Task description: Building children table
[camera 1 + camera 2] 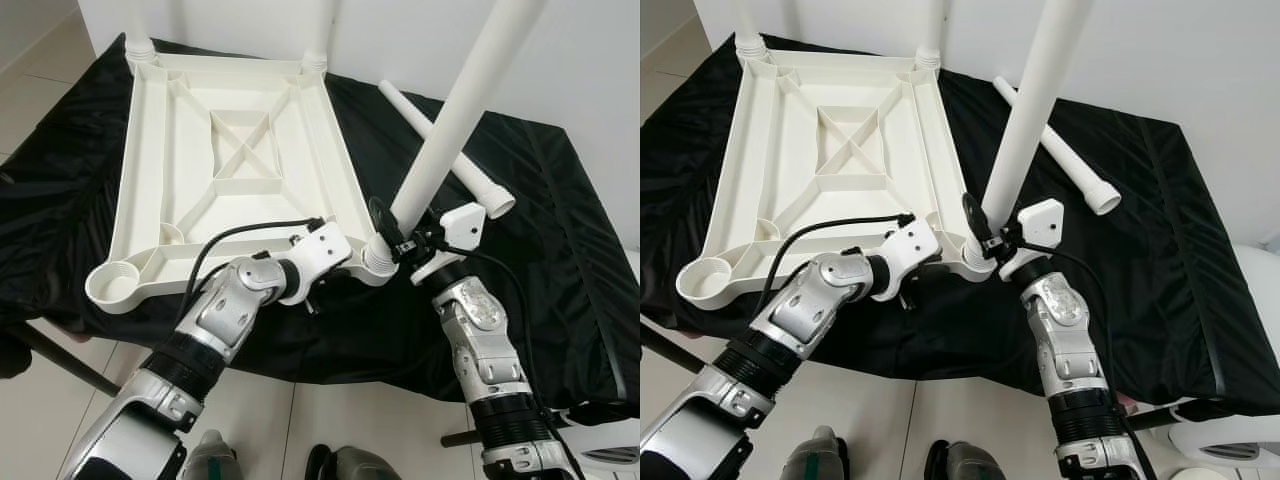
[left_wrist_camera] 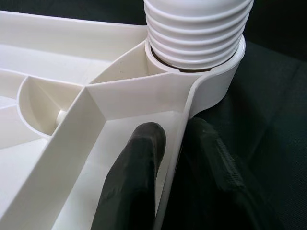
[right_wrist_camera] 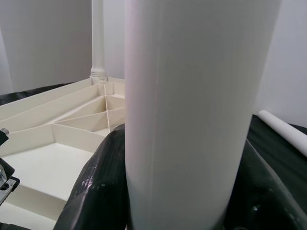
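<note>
the white plastic tabletop [image 1: 235, 165] lies upside down, ribbed underside up, on a black cloth [image 1: 560, 230] that covers the table. two legs already stand in its far corner sockets, one at the far left [image 1: 138, 35] and one at the far right [image 1: 317, 35]. the near left socket [image 1: 112, 285] is open and holds nothing. at the near right corner a third leg [image 1: 460, 110] stands with its threaded end in the socket [image 2: 196, 52], leaning a little to the right.

the right pincer [image 1: 398, 232] is clenched around this leg just above the socket, its black fingers [image 3: 103, 182] pressed on either side of the white tube. the left pincer [image 2: 175, 158] grips the tabletop's near rim just beside that same corner, one finger [image 2: 136, 163] inside the rim wall and the other outside against the cloth.

a fourth leg [image 1: 440, 145] lies loose on the cloth to the right of the tabletop, behind the upright one, its wider end pointing toward the right.
</note>
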Controlling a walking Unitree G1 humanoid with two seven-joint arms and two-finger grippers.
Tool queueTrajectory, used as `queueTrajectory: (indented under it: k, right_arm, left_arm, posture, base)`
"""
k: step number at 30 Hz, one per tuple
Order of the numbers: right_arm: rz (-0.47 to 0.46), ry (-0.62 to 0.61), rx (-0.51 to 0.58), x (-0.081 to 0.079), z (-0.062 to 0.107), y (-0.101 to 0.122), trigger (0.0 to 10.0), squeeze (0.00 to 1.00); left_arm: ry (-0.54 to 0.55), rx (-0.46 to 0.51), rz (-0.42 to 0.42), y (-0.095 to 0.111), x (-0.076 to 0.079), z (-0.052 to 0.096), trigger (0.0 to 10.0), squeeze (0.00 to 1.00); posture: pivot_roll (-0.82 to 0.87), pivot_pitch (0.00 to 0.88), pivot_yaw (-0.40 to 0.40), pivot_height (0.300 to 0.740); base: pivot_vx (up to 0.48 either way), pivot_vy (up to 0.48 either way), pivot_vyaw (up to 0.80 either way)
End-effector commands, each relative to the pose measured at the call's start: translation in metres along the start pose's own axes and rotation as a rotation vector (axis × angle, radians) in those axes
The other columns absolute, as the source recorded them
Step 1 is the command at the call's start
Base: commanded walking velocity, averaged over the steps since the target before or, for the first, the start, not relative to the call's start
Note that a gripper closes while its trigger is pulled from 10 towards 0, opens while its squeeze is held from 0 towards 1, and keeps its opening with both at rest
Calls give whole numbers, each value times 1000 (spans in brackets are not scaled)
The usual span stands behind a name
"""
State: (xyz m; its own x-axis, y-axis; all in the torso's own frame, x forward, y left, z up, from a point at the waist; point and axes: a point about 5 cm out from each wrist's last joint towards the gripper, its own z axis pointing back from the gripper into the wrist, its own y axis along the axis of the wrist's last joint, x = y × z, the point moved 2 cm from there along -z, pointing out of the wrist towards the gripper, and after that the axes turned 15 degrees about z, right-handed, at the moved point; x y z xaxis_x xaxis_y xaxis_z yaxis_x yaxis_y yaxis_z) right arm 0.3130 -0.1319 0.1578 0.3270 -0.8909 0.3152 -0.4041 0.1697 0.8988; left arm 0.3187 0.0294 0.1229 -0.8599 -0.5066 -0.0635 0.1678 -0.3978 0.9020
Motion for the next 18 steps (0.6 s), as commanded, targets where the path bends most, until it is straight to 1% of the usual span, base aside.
queueTrajectory:
  k: [1,5,9,10,11,14,16,18]
  right_arm:
    - [-30,-94,-282,20,39,-55,10000,0]
    - [-18,-91,-279,22,35,-53,10000,0]
    - [15,-79,-312,21,22,-47,10000,0]
    - [15,-79,-312,21,22,-47,10000,0]
    - [16,-79,-304,21,16,-42,10000,0]
    - [15,-78,-298,21,12,-39,10000,0]
    - [18,-78,-247,20,3,-28,10000,0]
    - [16,-76,-247,19,4,-29,10000,0]
  left_arm:
    - [9,-17,-15,-2,-1,2,10000,0]
    - [9,-17,-15,-1,-2,2,10000,0]
    - [12,-17,-16,-1,-3,3,10000,0]
    - [12,-17,-16,-1,-3,3,10000,0]
    - [12,-16,-15,-1,-2,3,10000,0]
    - [12,-16,-15,-1,-2,3,10000,0]
    - [9,-15,-16,0,-2,2,10000,0]
    - [9,-15,-16,0,-1,2,10000,0]
  posture:
    - [60,89,-100,740]
    - [60,90,-100,740]
    - [64,91,-102,740]
    - [64,91,-102,740]
    - [65,93,-100,740]
    - [65,93,-100,740]
    - [65,96,-102,740]
    - [65,95,-102,740]
  base:
    - [0,0,0]
    - [0,0,0]
    - [0,0,0]
    - [0,0,0]
    - [0,0,0]
    - [0,0,0]
    - [0,0,0]
    - [0,0,0]
